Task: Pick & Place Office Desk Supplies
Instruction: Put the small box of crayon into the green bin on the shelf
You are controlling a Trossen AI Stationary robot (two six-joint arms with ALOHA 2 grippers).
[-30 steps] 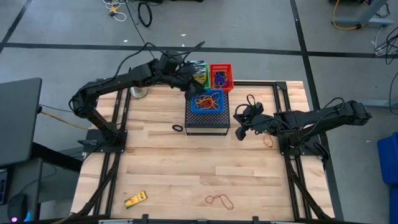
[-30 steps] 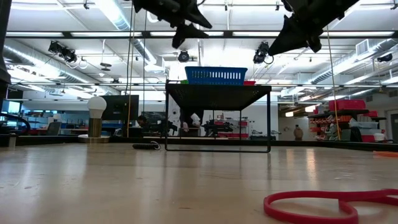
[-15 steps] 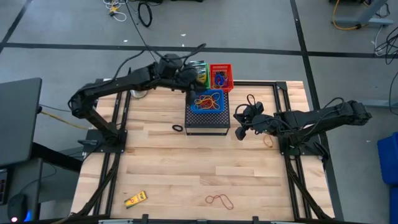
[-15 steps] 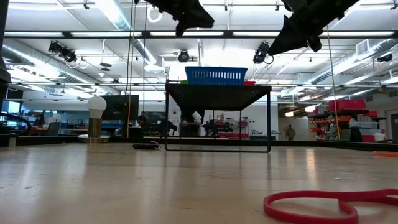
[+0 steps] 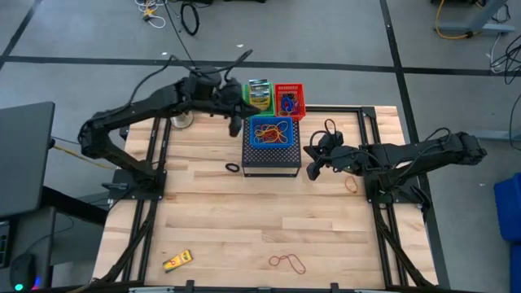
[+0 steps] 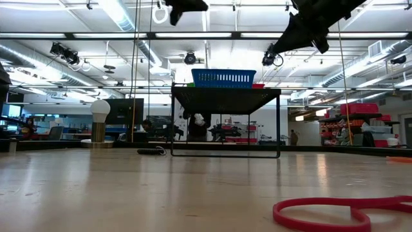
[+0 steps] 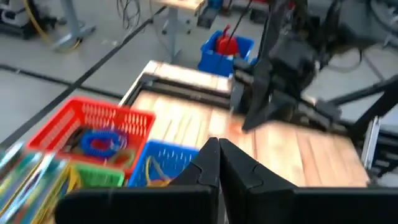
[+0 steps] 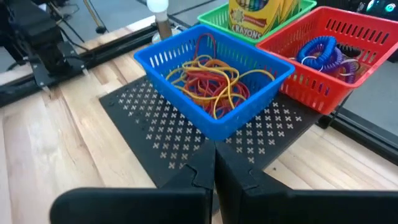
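Note:
On the black mesh box stand a blue basket of red and yellow rubber bands, a red basket with coiled blue and purple rings, and a green basket with a crayon box. My left gripper hangs shut and empty, high up beside the blue basket's left side; its wrist view shows the fingers closed. My right gripper is shut and empty, right of the mesh box. A black ring lies on the table.
A red rubber band and a small yellow item lie near the table's near edge, and the band shows close up in the low view. A tan band lies under the right arm. A light bulb stands at the far left.
My left gripper has shut, risen, and drawn back from over the green and blue baskets toward the table's left. It has also rolled somewhat. The baskets and their contents look unchanged.

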